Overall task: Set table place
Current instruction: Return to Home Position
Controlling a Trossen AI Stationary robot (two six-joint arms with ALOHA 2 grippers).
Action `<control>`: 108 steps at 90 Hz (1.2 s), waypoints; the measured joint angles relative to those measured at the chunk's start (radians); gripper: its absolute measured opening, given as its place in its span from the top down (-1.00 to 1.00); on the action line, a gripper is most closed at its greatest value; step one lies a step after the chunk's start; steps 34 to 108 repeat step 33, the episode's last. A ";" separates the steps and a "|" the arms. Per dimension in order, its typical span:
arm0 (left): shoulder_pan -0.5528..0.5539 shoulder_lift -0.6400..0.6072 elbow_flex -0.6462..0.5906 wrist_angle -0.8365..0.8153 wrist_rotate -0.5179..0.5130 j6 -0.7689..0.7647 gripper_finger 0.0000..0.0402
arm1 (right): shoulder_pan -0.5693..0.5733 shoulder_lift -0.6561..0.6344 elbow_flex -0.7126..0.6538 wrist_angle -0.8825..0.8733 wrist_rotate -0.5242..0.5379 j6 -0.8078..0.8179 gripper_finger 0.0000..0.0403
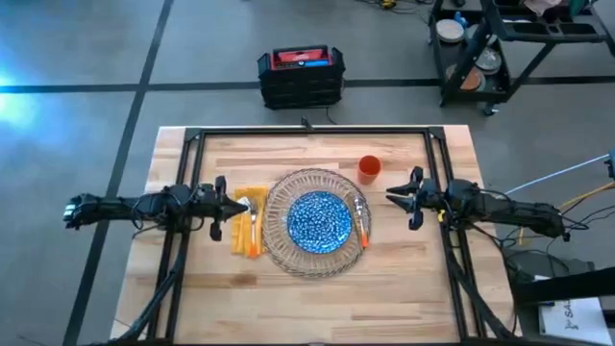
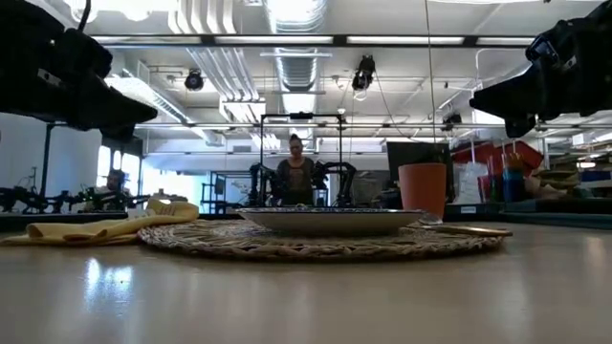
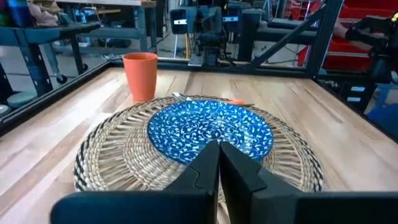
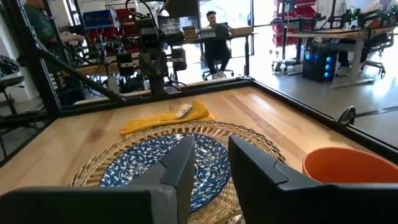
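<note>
Right end effector, fingers apart and empty, hangs beside the mat, w/ the cup near it; left end effector (closed, empty) is above the napkin. The plate lies between both on the counter, so each should retreat outward.

1. Below and ahead of the left gripper, the yellow napkin, woven mat and blue plate lie low; the air above them is open.
2. The orange cup stands upright near the right gripper, ahead and off to one side.
</note>
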 joint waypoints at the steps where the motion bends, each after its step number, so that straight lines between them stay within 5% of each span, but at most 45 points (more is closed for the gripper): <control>1: 0.000 0.002 0.000 0.000 0.000 0.000 1.00 | 0.000 0.000 0.000 0.000 0.000 0.000 0.56; 108: 0.000 0.042 0.000 0.001 0.000 0.000 1.00 | 0.000 0.000 0.000 0.000 0.000 0.000 0.65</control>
